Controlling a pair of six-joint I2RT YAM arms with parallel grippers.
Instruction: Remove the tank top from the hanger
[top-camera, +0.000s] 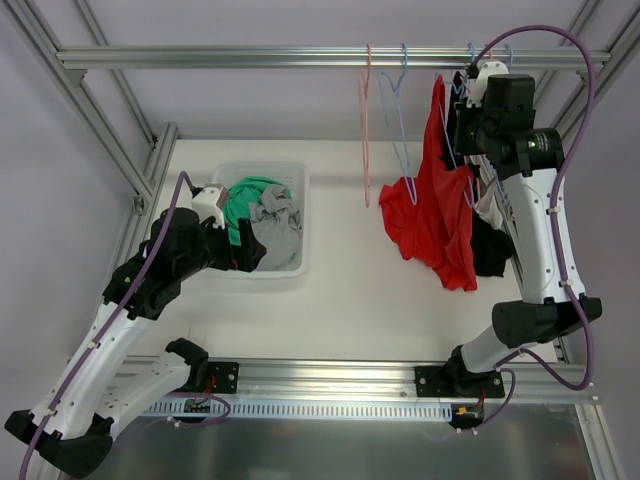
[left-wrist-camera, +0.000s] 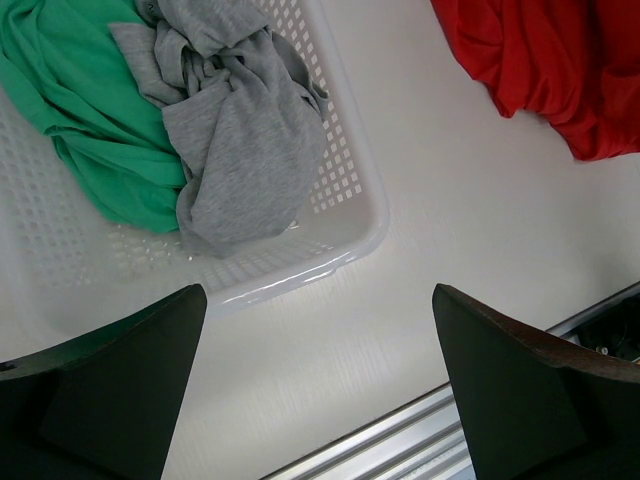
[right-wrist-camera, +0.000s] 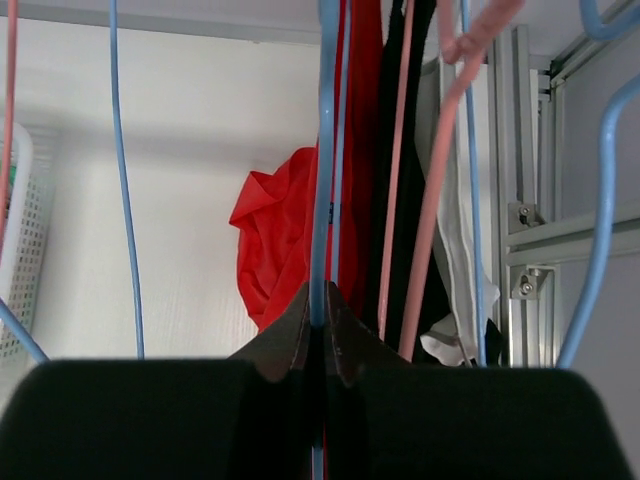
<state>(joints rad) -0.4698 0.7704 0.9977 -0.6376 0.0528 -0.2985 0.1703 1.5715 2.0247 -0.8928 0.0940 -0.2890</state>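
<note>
- Left fingers spread wide, gripping nothing, hovering over the white counter just beside a white perforated plastic basket.
- Crumpled green garment and grey garment piled inside that basket.
- Red tank top hanging on a thin blue wire hanger from the silver metal rail, right of middle, next to a black garment.
- Right fingers pressed together up by the rail, pinching that hanger's wire, red fabric just behind.
</note>
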